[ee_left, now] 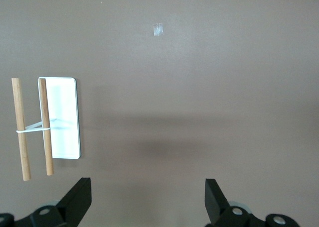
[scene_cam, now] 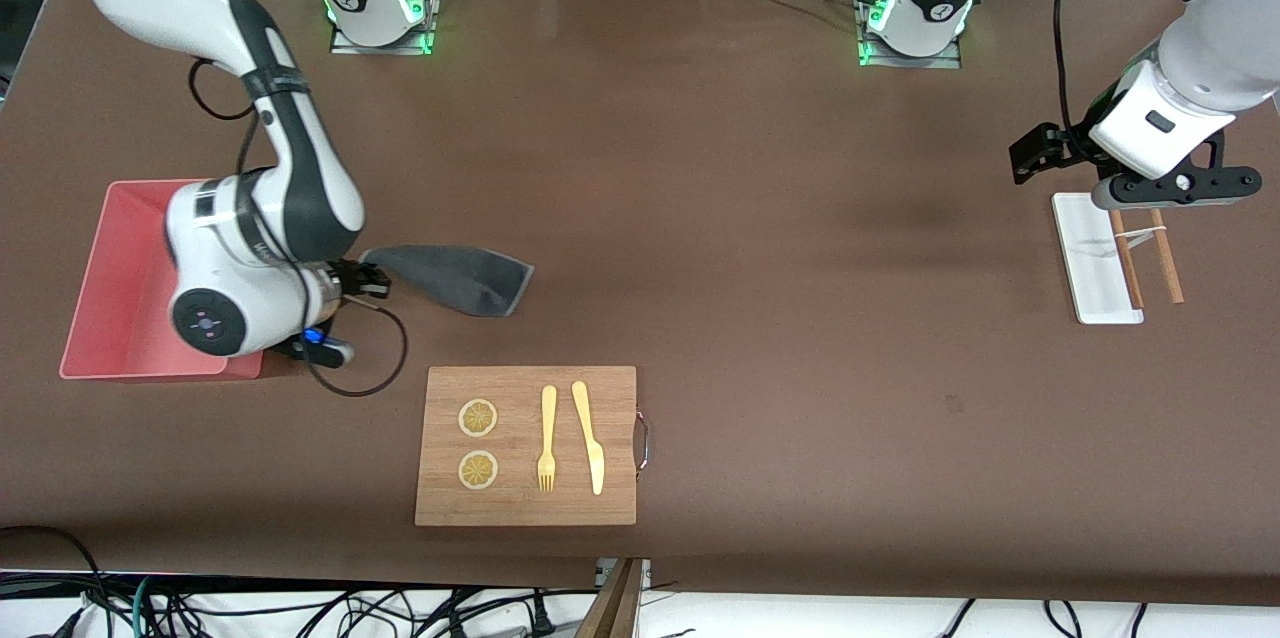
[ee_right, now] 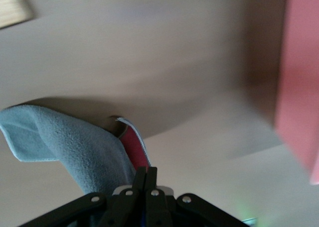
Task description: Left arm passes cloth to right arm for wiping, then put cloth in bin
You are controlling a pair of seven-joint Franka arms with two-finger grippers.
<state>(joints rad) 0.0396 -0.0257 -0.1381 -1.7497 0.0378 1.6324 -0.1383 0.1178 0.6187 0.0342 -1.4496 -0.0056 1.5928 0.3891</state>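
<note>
**A:** Dark grey fabric, that's what catches the eye: the soft cloth (scene_cam: 455,278) with its red patch, pinched at one corner by the right gripper (scene_cam: 368,280). Fingers pressed tight together on it, you can see that plainly in the right wrist view (ee_right: 144,179).

**B:** And where does the cloth sit against the wooden cutting board (scene_cam: 527,445)?

**A:** Farther from the front camera than the board, and a touch toward the right arm's end of the table. The free end trails out and looks to rest on the brown tabletop (scene_cam: 760,218), though I can't tell for certain.

**B:** The bin?

**A:** The pink rectangular plastic box (scene_cam: 125,288) with low walls, well off the board toward the right arm's end. The right gripper is just beside the box's wall, the cloth outside it, not in it.

**B:** What's on the board?

**A:** Two round lemon slices (scene_cam: 478,418), a yellow fork (scene_cam: 547,438) and a yellow knife (scene_cam: 590,436), side by side.

**B:** The other arm?

**A:** Waiting. The left gripper (scene_cam: 1145,203) hangs over a small flat white tray (scene_cam: 1090,263), far from the board toward the left arm's end, fingers (ee_left: 77,199) spread wide with nothing between them. Two thin wooden sticks (scene_cam: 1165,258) bound with a white band lie at that tray, one on it, one just off its edge.
</note>
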